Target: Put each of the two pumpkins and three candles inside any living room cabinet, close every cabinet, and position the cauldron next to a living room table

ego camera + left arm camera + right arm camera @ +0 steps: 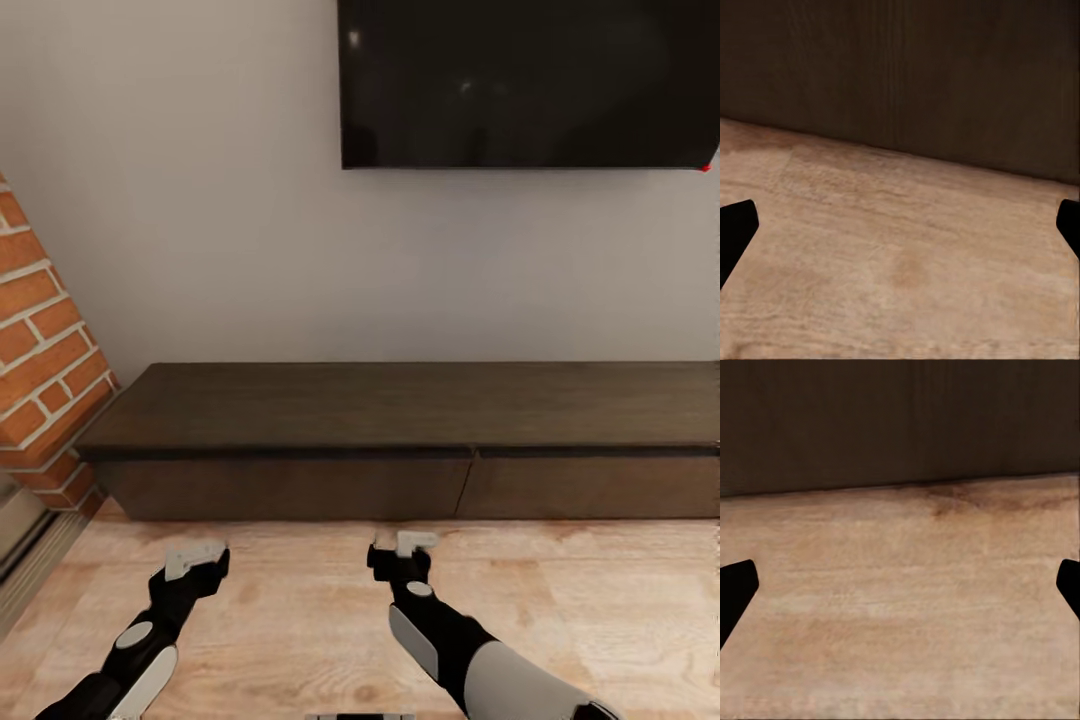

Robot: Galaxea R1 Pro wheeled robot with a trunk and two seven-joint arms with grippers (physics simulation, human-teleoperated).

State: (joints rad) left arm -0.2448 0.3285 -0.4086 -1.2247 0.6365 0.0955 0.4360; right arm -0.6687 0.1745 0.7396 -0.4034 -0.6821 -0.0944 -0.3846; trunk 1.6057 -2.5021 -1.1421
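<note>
In the head view, the cabinet, a long low dark-brown wood unit, stands against the pale wall with its two wide drawer fronts shut flush and a seam between them right of its middle; its top is bare. Above the cabinet a black television hangs on the wall, and just beside the cabinet's left end rises a red brick column. In front of the cabinet lies a light wooden floor, and over it both arms reach toward the drawer fronts: the left gripper hangs near the left drawer front and the right gripper near the seam, neither touching the cabinet. In the left wrist view, the left gripper has its jaws spread wide, the two dark fingertips at opposite edges of the picture with nothing between them but floor, and the cabinet front stands close ahead. In the right wrist view, the right gripper likewise has its jaws wide apart and empty, its fingertips at the picture's edges above the floor, with the dark cabinet front ahead.
</note>
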